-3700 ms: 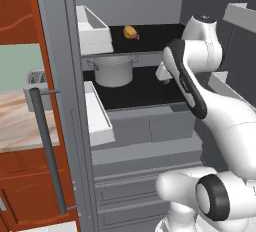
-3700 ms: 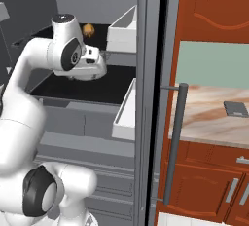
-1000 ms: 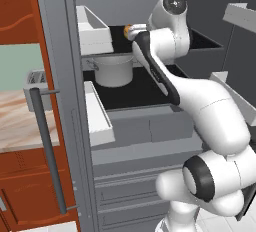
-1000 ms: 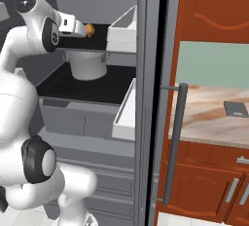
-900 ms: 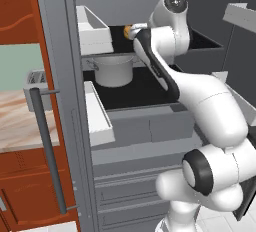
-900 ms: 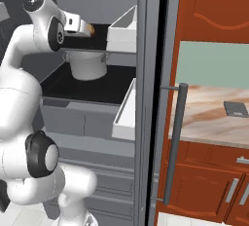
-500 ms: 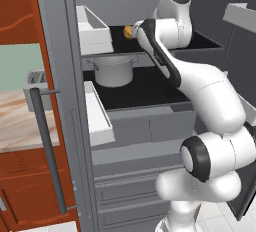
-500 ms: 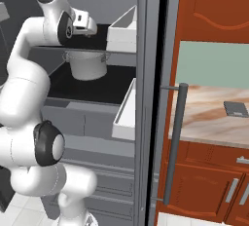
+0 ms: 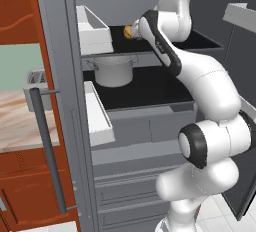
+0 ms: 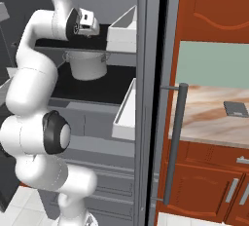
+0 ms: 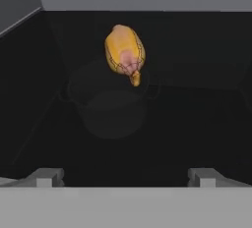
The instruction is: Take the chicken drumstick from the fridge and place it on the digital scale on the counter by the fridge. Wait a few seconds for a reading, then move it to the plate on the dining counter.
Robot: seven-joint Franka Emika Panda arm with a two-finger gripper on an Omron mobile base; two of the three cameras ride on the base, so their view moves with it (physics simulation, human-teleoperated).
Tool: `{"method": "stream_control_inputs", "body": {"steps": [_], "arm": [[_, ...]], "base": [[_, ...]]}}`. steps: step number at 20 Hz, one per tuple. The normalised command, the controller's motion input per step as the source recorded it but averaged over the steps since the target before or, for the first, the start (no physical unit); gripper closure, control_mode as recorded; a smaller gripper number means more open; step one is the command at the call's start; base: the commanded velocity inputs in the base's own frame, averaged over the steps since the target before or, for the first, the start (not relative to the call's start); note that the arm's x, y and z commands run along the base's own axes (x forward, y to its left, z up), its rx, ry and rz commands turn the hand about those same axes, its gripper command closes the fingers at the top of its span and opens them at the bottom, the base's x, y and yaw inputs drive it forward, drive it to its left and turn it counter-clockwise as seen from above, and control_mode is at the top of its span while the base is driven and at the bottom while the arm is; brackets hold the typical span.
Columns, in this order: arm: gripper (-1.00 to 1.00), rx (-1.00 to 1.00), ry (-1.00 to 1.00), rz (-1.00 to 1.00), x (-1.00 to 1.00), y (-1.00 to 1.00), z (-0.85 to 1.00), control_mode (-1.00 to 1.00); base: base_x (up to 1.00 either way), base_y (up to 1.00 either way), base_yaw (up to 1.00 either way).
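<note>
Left base view: the arm is reaching into the open fridge [image 9: 150,141] at the level of the upper black shelf [image 9: 205,38]. The chicken drumstick [image 9: 128,32] is lying on this shelf, and only a small orange part of it is showing at the left edge of the white hand. The hand is covering the fingers here, so I cannot tell their opening from this side. A grey pot [image 9: 114,69] is standing on the shelf below.

Right base view: the hand is pointing toward the back of the upper shelf, just above the pot [image 10: 86,64]. The digital scale [image 10: 236,108] is lying on the worktop [image 10: 204,113] to the right of the fridge door, well apart from the arm.

Hand view: the gripper [image 11: 125,177] is looking along the shelf. The two fingers [image 11: 45,178] are standing wide apart at the bottom with nothing between them. The drumstick [image 11: 125,52] is lying ahead of them, about on the middle line, not touching them.

Long axis: the drumstick is lying roughly in line with the reach, its narrow bone end pointing back toward the fingers and a little right.

Judgement for the coming move: the hand probably needs to go about straight forward, so that the thick part comes between the fingers, which would then close across the short width.
</note>
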Motion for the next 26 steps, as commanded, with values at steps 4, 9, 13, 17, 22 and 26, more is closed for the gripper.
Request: {"method": "stream_control_inputs", "body": {"steps": [4,9,13,17,22,26], "arm": [[-1.00,0.12,0.00,0.15,0.01,-0.01,-0.06,-1.00],[-1.00,0.00,-0.01,0.05,-0.01,0.00,0.00,-1.00],[-1.00,-0.01,0.00,0.00,0.24,0.06,0.05,-1.00],[-1.00,0.00,0.00,0.00,0.49,0.18,-0.01,-1.00],[-1.00,-0.01,0.00,0.00,0.32,0.03,0.07,-1.00],[-1.00,-0.02,0.01,0.02,0.14,0.00,0.04,-1.00]], "base": [[0.00,0.00,0.00],[0.00,0.00,0.00],[0.00,0.00,0.00],[0.00,0.00,0.00],[0.00,0.00,0.00],[0.00,0.00,0.00]]}}
